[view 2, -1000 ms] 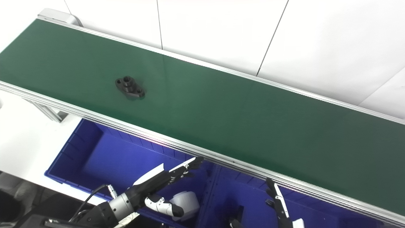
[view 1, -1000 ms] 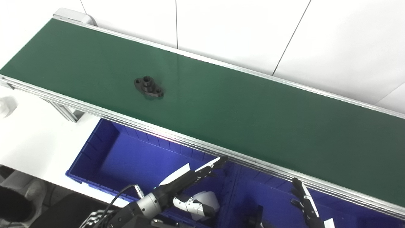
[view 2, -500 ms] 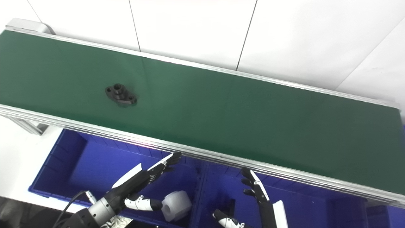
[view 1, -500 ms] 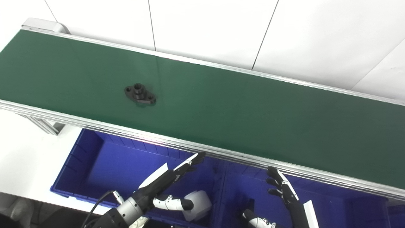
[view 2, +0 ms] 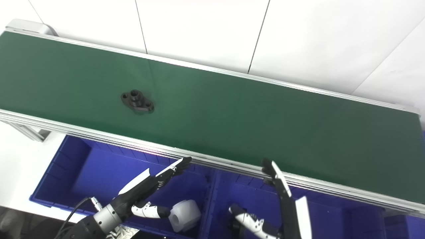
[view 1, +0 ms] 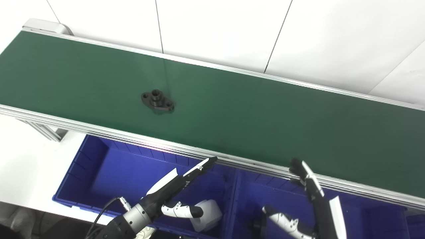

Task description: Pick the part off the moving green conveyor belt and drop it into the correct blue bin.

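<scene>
White wall backs one green belt (view 1: pixel 232 109) carrying one black part (view 1: pixel 157 101); both robot hands, left (view 1: pixel 172 189) and right (view 1: pixel 312 199), spread empty.

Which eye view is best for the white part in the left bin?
Right eye view: the white part shows nearly whole below the left hand. In the left eye view the white part is also visible, but the thumb covers more of it.

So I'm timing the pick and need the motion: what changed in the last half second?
The black part has ridden the green conveyor belt a little to the right. The right robot hand rose, its fingertips now over the belt's near rail. The left robot hand stayed open over the blue bin, with the white part still inside. Neither hand holds anything.
</scene>
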Controlling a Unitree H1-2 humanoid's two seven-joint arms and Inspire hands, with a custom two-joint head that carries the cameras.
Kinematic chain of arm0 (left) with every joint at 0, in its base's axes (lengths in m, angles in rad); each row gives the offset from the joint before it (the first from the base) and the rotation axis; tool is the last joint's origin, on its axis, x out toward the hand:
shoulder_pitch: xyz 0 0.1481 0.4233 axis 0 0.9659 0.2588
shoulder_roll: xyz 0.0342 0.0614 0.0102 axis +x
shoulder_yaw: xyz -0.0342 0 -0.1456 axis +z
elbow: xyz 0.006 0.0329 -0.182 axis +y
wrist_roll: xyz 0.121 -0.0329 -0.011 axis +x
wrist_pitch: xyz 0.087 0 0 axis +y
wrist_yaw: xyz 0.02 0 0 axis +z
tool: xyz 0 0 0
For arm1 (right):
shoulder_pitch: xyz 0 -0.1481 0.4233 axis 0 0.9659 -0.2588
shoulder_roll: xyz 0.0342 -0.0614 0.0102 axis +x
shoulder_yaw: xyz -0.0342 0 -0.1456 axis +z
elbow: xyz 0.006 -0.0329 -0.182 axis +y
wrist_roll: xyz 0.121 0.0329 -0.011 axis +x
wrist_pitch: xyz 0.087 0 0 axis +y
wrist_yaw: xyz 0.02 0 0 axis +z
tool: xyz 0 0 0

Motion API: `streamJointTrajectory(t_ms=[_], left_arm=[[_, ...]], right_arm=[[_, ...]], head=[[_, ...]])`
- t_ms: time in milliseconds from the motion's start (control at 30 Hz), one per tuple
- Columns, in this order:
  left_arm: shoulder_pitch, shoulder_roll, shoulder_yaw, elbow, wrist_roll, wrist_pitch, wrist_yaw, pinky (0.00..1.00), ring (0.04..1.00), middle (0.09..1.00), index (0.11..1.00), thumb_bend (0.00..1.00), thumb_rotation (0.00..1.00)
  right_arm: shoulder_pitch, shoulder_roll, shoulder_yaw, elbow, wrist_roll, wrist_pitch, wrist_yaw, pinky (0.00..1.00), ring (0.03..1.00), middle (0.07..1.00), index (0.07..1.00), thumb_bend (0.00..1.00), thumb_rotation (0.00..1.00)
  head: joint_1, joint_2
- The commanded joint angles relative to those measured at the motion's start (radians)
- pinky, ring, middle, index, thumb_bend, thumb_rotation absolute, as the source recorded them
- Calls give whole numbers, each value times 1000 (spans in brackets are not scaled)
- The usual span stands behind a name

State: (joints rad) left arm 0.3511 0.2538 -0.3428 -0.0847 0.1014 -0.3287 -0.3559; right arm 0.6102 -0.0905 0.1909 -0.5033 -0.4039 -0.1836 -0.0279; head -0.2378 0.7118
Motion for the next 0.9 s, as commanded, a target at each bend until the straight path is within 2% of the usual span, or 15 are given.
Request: streamJointTrajectory(t_ms=[0,167,333,467,633,867], left_arm=[[-10,-7,0,-11,2,-3,8,973,1000,1000,1000,787,778],[-22,-9,-4,5,-18,-1,-1,944,1000,1000,1000,796,775],[-33,-7,-6,17,-18,-10,-2,935,998,1000,1000,796,790],[-37,-6,-7,22,-23,-16,-5,942,1000,1000,1000,786,791],[-39,-1,-5,20,-26,-9,-9,955,1000,1000,1000,794,788],[-38,6,1,18,-27,-10,-14,978,1000,1000,1000,779,779]], right_arm=[[-39,5,-19,-46,-8,14,6,773,860,891,892,718,433],[-133,0,-51,-90,-31,95,48,715,835,873,889,724,467],[-221,-10,-72,-123,-86,169,94,771,848,867,890,723,504],[-296,-18,-82,-141,-107,231,144,740,822,858,881,721,499],[-383,-25,-79,-153,-144,315,211,738,812,848,873,728,488],[-477,-26,-46,-130,-195,382,272,735,813,839,867,729,457]], head=[[0,0],[-15,-2],[-36,-3],[-45,-2],[-57,1],[-87,0]])
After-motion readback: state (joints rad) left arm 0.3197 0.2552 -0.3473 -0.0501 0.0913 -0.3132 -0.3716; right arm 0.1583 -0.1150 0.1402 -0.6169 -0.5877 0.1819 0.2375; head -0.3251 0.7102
